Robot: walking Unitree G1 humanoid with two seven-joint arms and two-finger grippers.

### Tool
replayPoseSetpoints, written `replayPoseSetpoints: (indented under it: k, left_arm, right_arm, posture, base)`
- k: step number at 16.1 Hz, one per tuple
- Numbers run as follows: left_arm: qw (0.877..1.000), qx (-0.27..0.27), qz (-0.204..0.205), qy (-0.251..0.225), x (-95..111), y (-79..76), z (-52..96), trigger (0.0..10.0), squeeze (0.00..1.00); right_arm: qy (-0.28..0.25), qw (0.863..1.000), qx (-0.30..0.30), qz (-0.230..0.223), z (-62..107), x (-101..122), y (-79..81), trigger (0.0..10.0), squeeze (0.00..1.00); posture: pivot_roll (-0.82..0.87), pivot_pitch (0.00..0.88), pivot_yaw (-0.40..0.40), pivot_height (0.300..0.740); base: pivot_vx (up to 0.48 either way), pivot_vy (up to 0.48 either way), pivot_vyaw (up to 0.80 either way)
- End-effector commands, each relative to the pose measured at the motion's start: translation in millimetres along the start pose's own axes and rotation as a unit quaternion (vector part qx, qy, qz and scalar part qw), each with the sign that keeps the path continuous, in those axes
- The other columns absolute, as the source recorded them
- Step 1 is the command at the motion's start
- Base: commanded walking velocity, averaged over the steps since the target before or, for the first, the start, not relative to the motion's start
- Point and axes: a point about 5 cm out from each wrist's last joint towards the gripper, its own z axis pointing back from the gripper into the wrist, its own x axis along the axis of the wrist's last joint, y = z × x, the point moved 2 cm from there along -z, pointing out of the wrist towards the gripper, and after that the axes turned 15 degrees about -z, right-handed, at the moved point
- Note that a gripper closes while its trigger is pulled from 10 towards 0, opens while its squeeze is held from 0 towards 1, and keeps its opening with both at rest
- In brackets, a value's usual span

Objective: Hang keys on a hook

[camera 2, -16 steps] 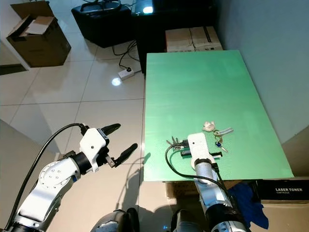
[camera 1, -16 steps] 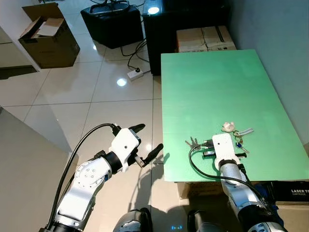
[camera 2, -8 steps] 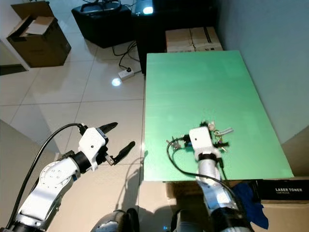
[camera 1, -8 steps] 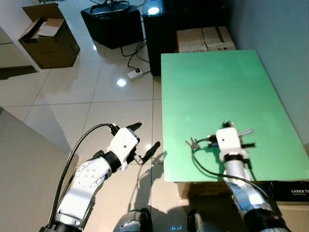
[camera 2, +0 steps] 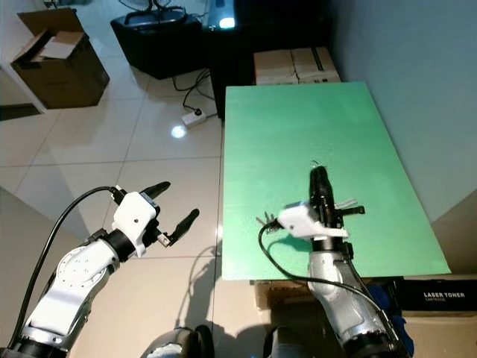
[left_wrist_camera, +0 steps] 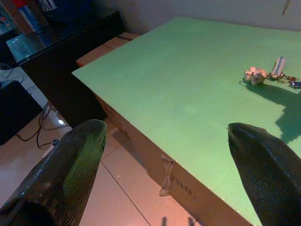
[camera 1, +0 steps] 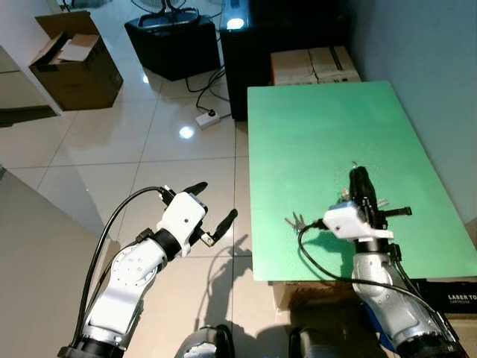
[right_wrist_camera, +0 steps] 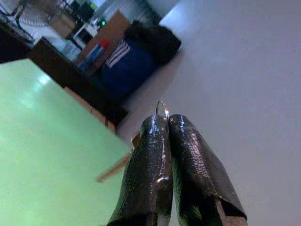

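Two closed fingers [right_wrist_camera: 165, 155] above green table [camera 1: 313, 127].

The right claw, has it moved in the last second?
Yes. The right claw has swung up above the green table, pinching a key ring.

a green worktop [camera 1: 320, 134] fills the right half of the frame. at the upper left an open cardboard box [camera 1: 74, 63] sits on the pale tiled floor [camera 1: 112, 142]. a black case [camera 1: 173, 41] stands at top centre, a white power strip [camera 1: 206, 115] below it, and brown boxes [camera 1: 313, 66] behind the worktop.
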Motion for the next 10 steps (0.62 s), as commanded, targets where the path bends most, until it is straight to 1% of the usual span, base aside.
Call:
replayPoseSetpoints:
  k: [1, 2, 3, 4, 5, 6, 7, 8, 9, 10]
  left_arm:
    - [1.000, 0.010, -0.008, 0.009, -5, 3.6, 2.8, 10.0, 0.00]
    - [1.000, 0.015, -0.010, 0.009, -5, 4.9, 2.9, 10.0, 0.00]
    - [0.999, 0.032, -0.012, 0.008, -5, 8.8, 2.6, 10.0, 0.00]
    - [0.998, 0.060, -0.012, 0.010, -5, 15.5, 2.5, 10.0, 0.00]
    - [0.996, 0.089, -0.011, 0.011, -5, 22.0, 3.3, 10.0, 0.00]
    - [0.993, 0.116, 0.001, 0.011, -5, 28.3, 4.2, 10.0, 0.00]
    - [0.986, 0.164, 0.031, 0.000, -1, 40.5, 7.3, 10.0, 0.00]
    - [0.982, 0.182, 0.051, -0.022, 7, 45.7, 9.2, 10.0, 0.00]
    - [0.980, 0.183, 0.058, -0.045, 16, 45.3, 9.3, 10.0, 0.00]
    - [0.980, 0.184, 0.058, -0.053, 19, 44.5, 8.1, 10.0, 0.00]
  right_arm:
    - [-0.023, 1.000, 0.001, 0.015, 1.6, 8, 2.0, 0.0, 0.00]
    - [-0.030, 0.999, -0.001, 0.015, 1.7, 11, 1.6, 0.0, 0.00]
    - [-0.032, 0.999, -0.009, -0.022, 0.4, 15, -1.3, 0.0, 0.00]
    - [-0.025, 0.996, -0.024, -0.086, -2.2, 21, -7.0, 0.0, 0.00]
    - [-0.017, 0.989, -0.029, -0.141, -4.7, 26, -10.8, 0.0, 0.00]
    - [-0.016, 0.985, -0.025, -0.173, -7.8, 32, -12.3, 1.4, 0.00]
    - [-0.010, 0.972, -0.024, -0.235, -14.6, 47, -17.6, 8.4, 0.00]
    - [-0.004, 0.957, -0.018, -0.288, -18.3, 60, -21.7, 10.0, 0.00]
    - [-0.009, 0.946, 0.001, -0.324, -19.0, 70, -23.4, 10.0, 0.00]
    - [-0.015, 0.944, 0.023, -0.329, -18.5, 74, -21.4, 10.0, 0.00]
  posture:
    - [-0.07, 0.110, 0.120, 0.740]
    - [-0.07, 0.107, 0.120, 0.740]
    - [-0.07, 0.103, 0.118, 0.740]
    - [-0.08, 0.099, 0.116, 0.740]
    - [-0.08, 0.093, 0.114, 0.740]
    - [-0.08, 0.093, 0.114, 0.740]
    - [-0.10, 0.084, 0.111, 0.740]
    - [-0.10, 0.073, 0.104, 0.740]
    - [-0.11, 0.066, 0.098, 0.740]
    - [-0.12, 0.059, 0.094, 0.740]
  base:
    - [0.000, 0.000, 0.00]
    - [0.000, 0.000, 0.00]
    - [0.000, 0.000, 0.00]
    - [0.000, 0.000, 0.00]
    - [0.000, 0.000, 0.00]
    - [0.000, 0.000, 0.00]
    - [0.000, 0.000, 0.00]
    - [0.000, 0.000, 0.00]
    - [0.000, 0.000, 0.00]
    - [0.000, 0.000, 0.00]
